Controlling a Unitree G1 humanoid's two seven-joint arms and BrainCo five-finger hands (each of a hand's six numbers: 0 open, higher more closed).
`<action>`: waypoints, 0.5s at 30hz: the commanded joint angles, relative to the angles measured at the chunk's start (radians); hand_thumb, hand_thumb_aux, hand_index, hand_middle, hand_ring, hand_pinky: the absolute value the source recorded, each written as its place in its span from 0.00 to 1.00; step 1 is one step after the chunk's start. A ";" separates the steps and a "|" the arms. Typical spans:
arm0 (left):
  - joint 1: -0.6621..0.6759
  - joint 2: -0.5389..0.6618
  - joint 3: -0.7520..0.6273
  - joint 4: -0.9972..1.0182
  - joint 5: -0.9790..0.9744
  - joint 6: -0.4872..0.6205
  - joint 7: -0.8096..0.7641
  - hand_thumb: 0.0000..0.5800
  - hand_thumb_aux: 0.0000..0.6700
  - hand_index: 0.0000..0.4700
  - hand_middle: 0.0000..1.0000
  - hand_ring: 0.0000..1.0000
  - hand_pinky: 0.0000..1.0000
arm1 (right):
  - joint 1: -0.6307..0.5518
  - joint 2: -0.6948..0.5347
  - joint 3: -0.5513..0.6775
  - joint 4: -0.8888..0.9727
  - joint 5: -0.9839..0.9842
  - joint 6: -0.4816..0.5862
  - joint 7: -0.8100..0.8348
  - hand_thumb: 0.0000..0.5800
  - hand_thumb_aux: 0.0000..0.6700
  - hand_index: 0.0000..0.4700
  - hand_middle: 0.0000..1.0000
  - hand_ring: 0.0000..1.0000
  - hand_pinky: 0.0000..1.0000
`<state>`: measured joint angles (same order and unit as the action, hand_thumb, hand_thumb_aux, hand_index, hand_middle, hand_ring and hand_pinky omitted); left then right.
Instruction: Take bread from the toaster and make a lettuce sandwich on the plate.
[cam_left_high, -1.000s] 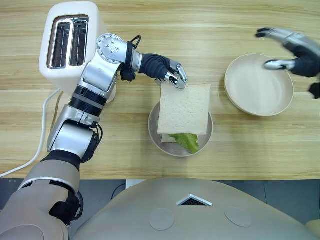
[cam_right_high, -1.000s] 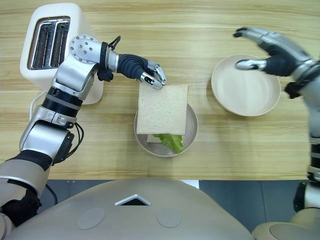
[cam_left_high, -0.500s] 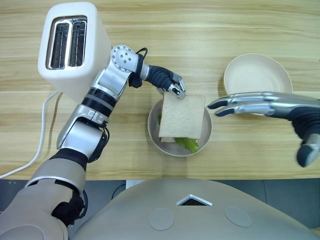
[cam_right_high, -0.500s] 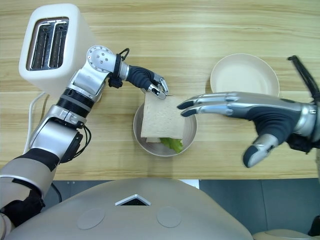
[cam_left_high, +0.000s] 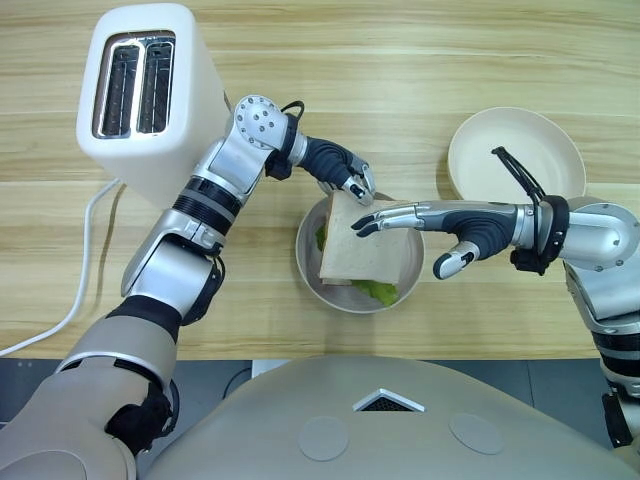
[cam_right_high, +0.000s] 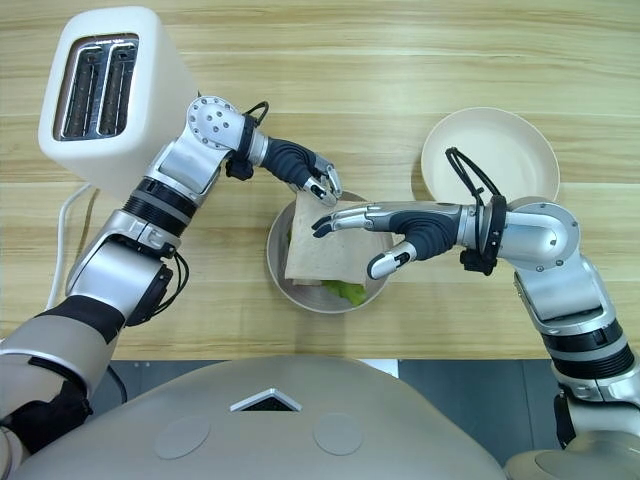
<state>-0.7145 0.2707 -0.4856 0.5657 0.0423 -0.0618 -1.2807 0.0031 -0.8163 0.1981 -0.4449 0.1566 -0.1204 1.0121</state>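
Bread slice (cam_left_high: 360, 250) on plate (cam_left_high: 345, 303), table (cam_left_high: 400, 60) centre, near edge. Slice lies skewed, covering most of plate. Lettuce (cam_left_high: 380, 291) sticks out under slice at 6 o'clock. Left hand (cam_left_high: 345, 175) at slice's 11 o'clock corner, fingers curled, pinching that corner. Right hand (cam_left_high: 460, 220) comes in from 3 o'clock, fingers (cam_left_high: 395, 213) straight and spread over slice's top edge, holding nothing; contact with bread unclear. Toaster (cam_left_high: 190, 100) at 10 o'clock from plate, both slots empty, cord (cam_left_high: 70, 300) trailing toward 7 o'clock. Second plate (cam_left_high: 515, 155) at 2 o'clock, bare.
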 joint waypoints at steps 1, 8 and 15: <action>-0.011 -0.008 -0.003 0.009 0.014 0.002 -0.002 1.00 1.00 1.00 1.00 1.00 1.00 | 0.000 -0.017 0.009 0.003 0.017 0.018 0.038 0.00 0.00 0.00 0.00 0.00 0.00; -0.019 -0.013 -0.005 0.026 0.040 -0.010 0.009 1.00 1.00 1.00 1.00 1.00 1.00 | -0.021 -0.015 0.064 0.044 -0.109 0.021 0.029 0.00 0.00 0.00 0.00 0.00 0.00; -0.012 -0.007 -0.013 0.022 0.088 -0.024 0.029 1.00 1.00 1.00 1.00 1.00 1.00 | -0.053 0.005 0.141 0.147 -0.267 -0.013 -0.026 0.00 0.00 0.00 0.00 0.00 0.00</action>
<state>-0.7143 0.2645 -0.4956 0.6004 0.1283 -0.0647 -1.2446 -0.0612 -0.8022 0.3144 -0.3555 -0.0212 -0.1611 0.9897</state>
